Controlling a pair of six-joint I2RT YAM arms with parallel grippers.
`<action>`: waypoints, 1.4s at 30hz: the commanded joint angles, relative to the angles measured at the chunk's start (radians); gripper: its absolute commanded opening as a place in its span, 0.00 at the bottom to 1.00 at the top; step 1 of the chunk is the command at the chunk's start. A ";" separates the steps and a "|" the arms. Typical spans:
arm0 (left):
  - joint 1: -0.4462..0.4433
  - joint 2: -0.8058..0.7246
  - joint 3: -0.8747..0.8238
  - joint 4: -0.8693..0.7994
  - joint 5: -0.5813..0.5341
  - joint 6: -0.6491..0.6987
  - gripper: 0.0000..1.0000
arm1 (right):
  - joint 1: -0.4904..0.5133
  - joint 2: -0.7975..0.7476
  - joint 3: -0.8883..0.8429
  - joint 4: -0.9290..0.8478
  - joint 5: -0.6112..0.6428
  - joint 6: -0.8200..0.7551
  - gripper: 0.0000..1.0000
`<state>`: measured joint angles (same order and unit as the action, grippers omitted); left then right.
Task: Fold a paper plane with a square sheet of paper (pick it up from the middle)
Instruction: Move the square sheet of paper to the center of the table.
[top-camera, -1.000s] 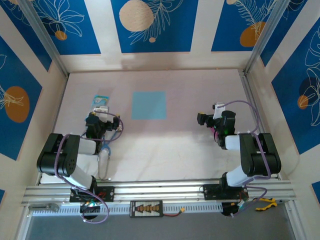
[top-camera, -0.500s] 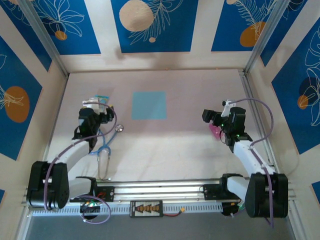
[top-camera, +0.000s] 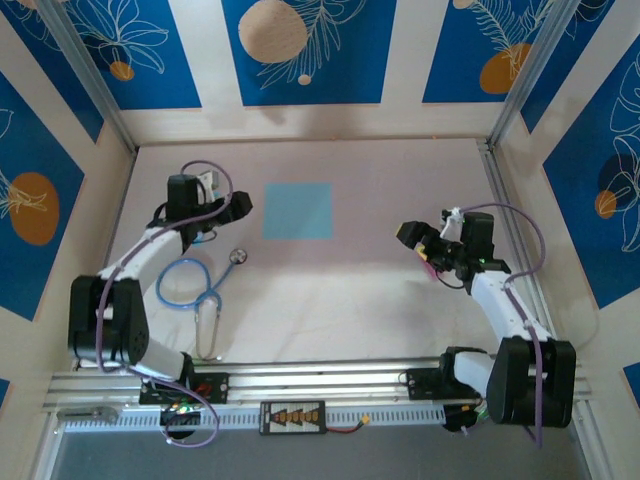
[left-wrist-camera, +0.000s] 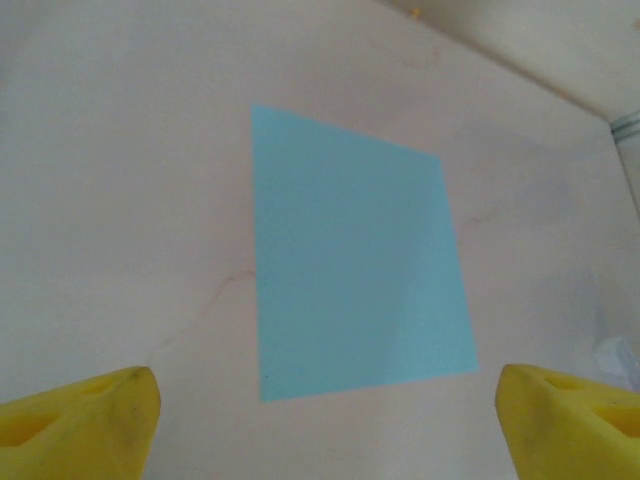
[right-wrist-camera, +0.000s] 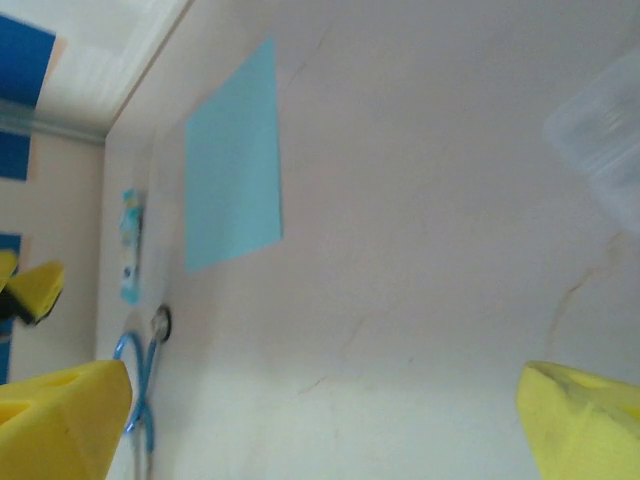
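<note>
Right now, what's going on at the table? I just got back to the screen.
Nothing is held yet. The square sheet of paper lies flat and unfolded on the table. The left gripper, jaws open, sits just left of the sheet and faces it. The right gripper, jaws open too, is farther off on the right side. A blue stethoscope lies near the left arm, apart from the sheet.

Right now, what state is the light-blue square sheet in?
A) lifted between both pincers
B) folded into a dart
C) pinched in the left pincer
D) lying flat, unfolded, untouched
D: the square sheet of paper lies flat and uncreased on the table, the open left pincer short of its edge and the open right pincer far off.
</note>
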<state>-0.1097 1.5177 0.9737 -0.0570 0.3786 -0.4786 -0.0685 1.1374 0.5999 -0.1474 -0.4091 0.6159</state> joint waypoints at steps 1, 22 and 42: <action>-0.054 0.090 0.131 -0.156 0.050 -0.020 0.84 | 0.045 0.056 0.056 -0.040 -0.118 0.029 0.99; -0.346 0.644 0.682 -0.433 -0.124 -0.021 0.78 | 0.140 0.117 0.059 -0.026 -0.072 0.104 1.00; -0.437 0.547 0.377 -0.412 -0.129 -0.114 0.78 | 0.249 0.016 0.020 -0.093 0.047 0.217 1.00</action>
<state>-0.5076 2.0769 1.4467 -0.3912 0.2344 -0.5362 0.1574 1.1736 0.6315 -0.1871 -0.3943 0.7982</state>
